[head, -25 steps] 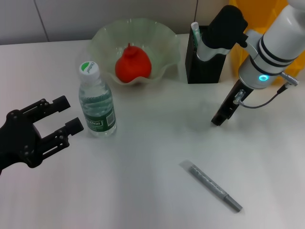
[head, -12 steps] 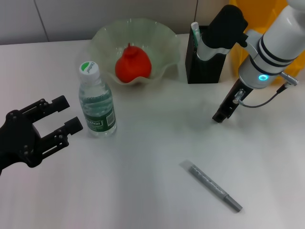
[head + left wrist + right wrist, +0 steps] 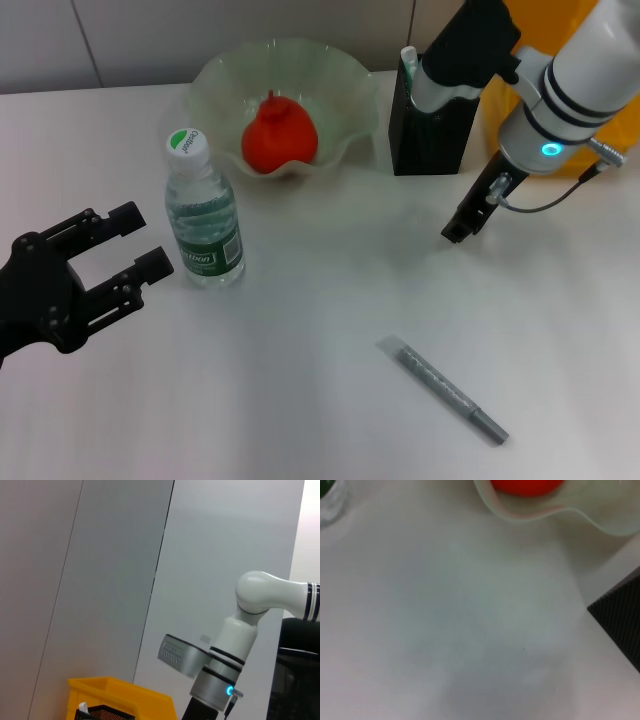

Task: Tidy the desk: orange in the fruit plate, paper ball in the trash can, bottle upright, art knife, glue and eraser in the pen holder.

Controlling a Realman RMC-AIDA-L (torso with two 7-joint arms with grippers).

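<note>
A white desk is filling the head view. In the upper middle, the orange (image 3: 279, 135) is sitting inside the fruit plate (image 3: 225, 75), so that part of the tidying looks done. Just left of the plate, the bottle (image 3: 203, 213) is standing upright on its base, white-and-green cap on top, apparently already righted. At the lower left edge, the left gripper (image 3: 108, 264) is hovering just beside the bottle with its black fingers spread wide and nothing between them, seemingly idle. In the upper right, the right gripper (image 3: 455, 60) is hanging low over the desk, in front of and to the right of the pen holder (image 3: 430, 125), its dark end just above the surface; whether its fingers are open or closed cannot be told. A white-tipped item (image 3: 408, 62) is poking up from the holder's left corner. Behind the arm, at the top right edge, the trash can (image 3: 560, 25) is showing as a yellow shape. In the lower middle right, a grey pen-like tool (image 3: 443, 390), probably the art knife, is lying flat on the desk, well apart from the holder and awaiting pickup. The eraser and paper ball are not visible.
</note>
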